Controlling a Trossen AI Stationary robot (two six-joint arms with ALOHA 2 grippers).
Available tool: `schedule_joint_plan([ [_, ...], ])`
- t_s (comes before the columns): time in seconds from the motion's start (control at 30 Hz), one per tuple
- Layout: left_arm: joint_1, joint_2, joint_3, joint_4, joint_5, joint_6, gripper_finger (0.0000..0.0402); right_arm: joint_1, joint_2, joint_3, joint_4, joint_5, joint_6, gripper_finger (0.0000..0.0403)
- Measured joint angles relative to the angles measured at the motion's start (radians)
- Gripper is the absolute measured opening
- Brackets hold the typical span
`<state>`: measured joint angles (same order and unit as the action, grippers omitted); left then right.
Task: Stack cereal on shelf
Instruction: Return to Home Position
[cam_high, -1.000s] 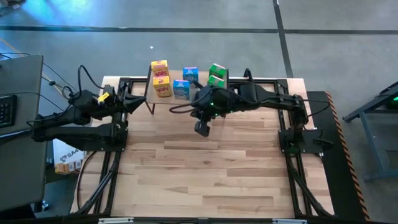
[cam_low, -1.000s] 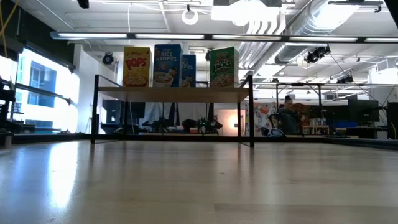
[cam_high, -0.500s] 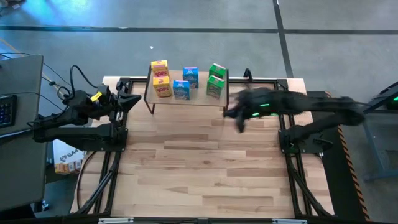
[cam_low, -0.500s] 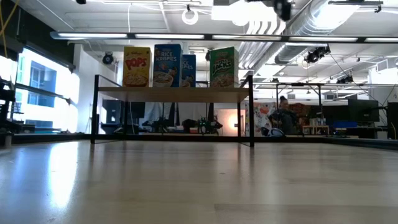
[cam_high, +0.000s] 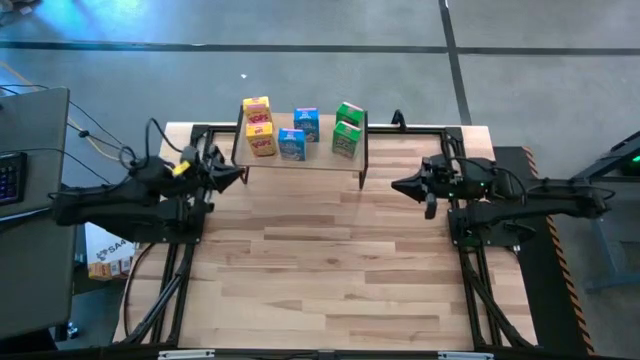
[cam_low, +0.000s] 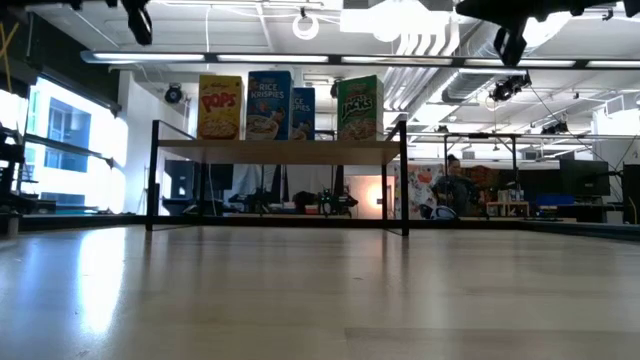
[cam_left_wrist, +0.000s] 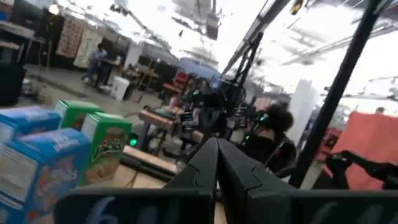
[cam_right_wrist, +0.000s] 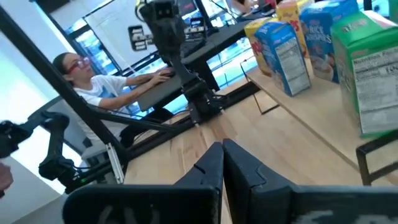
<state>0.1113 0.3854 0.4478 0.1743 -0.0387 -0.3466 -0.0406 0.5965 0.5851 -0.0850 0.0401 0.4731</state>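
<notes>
The shelf (cam_high: 318, 153) stands at the table's far middle on thin black legs (cam_low: 404, 190). Six cereal boxes stand upright on its top: two yellow (cam_high: 260, 126), two blue (cam_high: 298, 134), two green (cam_high: 347, 127). The low view shows them in a row, yellow (cam_low: 220, 107), blue (cam_low: 268, 104), green (cam_low: 359, 108). My left gripper (cam_high: 242, 176) is shut and hovers left of the shelf, pointing right. My right gripper (cam_high: 396, 185) is shut and hovers right of the shelf, pointing left. Both hold nothing, with fingers closed in the wrist views (cam_left_wrist: 217, 147) (cam_right_wrist: 222, 147).
The wood tabletop (cam_high: 330, 270) spreads bare in front of the shelf. Black arm frames run along its left (cam_high: 170, 260) and right (cam_high: 480, 270) sides. A person (cam_right_wrist: 93, 84) sits beyond the table's left side, and another person (cam_low: 460, 185) is far off in the room.
My right gripper has swung away from the shelf's front toward the table's right edge and turned to level, pointing left. My left gripper has shifted a little right and nearer. The six boxes have stayed on the shelf.
</notes>
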Motion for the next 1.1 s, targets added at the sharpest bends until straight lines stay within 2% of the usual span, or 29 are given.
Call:
schedule_joint_plan([
  [0.2,-0.024,-0.031,-0.222,0.267,-0.023,-0.014,0.0,0.0,0.012,0.008,0.001,-0.002,-0.001,0.0],
  [0.4,-0.024,-0.073,-0.321,0.276,-0.002,-0.042,0.0,0.0,0.018,0.008,-0.032,-0.051,0.043,0.0],
  [0.57,-0.021,-0.112,-0.431,0.312,0.002,-0.063,0.0,0.0,0.009,0.008,-0.038,-0.052,0.046,0.0],
  [0.77,-0.02,-0.142,-0.436,0.273,0.002,-0.035,0.0,0.021,-0.006,-0.003,-0.087,-0.068,0.044,0.0],
  [0.87,-0.02,-0.151,-0.436,0.29,0.005,-0.035,0.0,0.044,-0.034,-0.093,-0.011,-0.068,0.044,0.0],
  [1.0,-0.02,-0.153,-0.436,0.304,0.006,-0.041,0.0,0.07,-0.089,-0.266,0.218,-0.067,0.027,0.0],
  [1.1,-0.02,-0.154,-0.436,0.293,0.006,-0.088,0.0,0.074,-0.143,-0.378,0.32,-0.067,-0.006,0.0],
])
